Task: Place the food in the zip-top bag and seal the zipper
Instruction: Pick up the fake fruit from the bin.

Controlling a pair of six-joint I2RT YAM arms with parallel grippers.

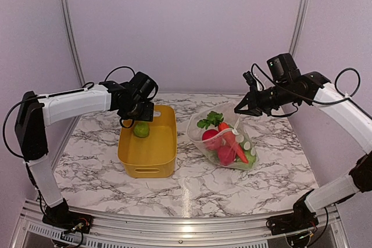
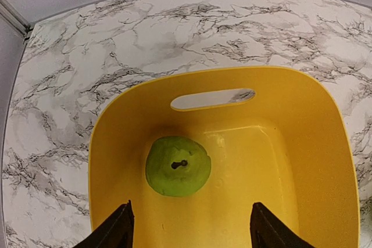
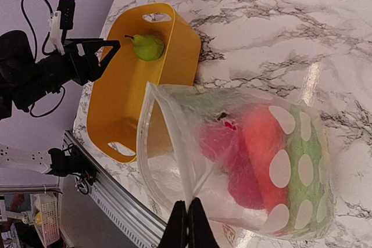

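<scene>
The zip-top bag (image 1: 224, 143) (image 3: 256, 161) lies right of centre on the marble table (image 1: 192, 196). Its mouth gapes toward the yellow bin (image 1: 148, 164) (image 3: 113, 108), w/ only a narrow strip of bare marble btwn the bag and the bin's wall. Pressed against the dotted plastic inside are a carrot (image 1: 235, 144), red pieces and sth leafy green (exact fruits hard to tell through the film).

The right gripper (image 1: 239, 108) (image 3: 187, 225) has its fingers pinched together on a thin fold of the bag's mouth edge. It holds that part of the rim up off the table while the rest of the rim sags in a loop.

One green fruit (image 1: 141, 129) (image 2: 177, 165) (image 3: 147, 46) sits in the bin at its far end, nearer the left wall. The left gripper (image 1: 138, 119) (image 2: 189, 233) hangs over it, fingers (image 2: 113, 230) spread wide apart. In the left wrist view the tips stand wider than the fruit on both sides. The bin's floor runs open from the fruit toward the near end.

Open room:
- A broad stretch of marble lies in front of the bin and bag, down to the near edge.
- There is more to the right of the bag.
- A band runs behind the bin up to the back wall.
</scene>
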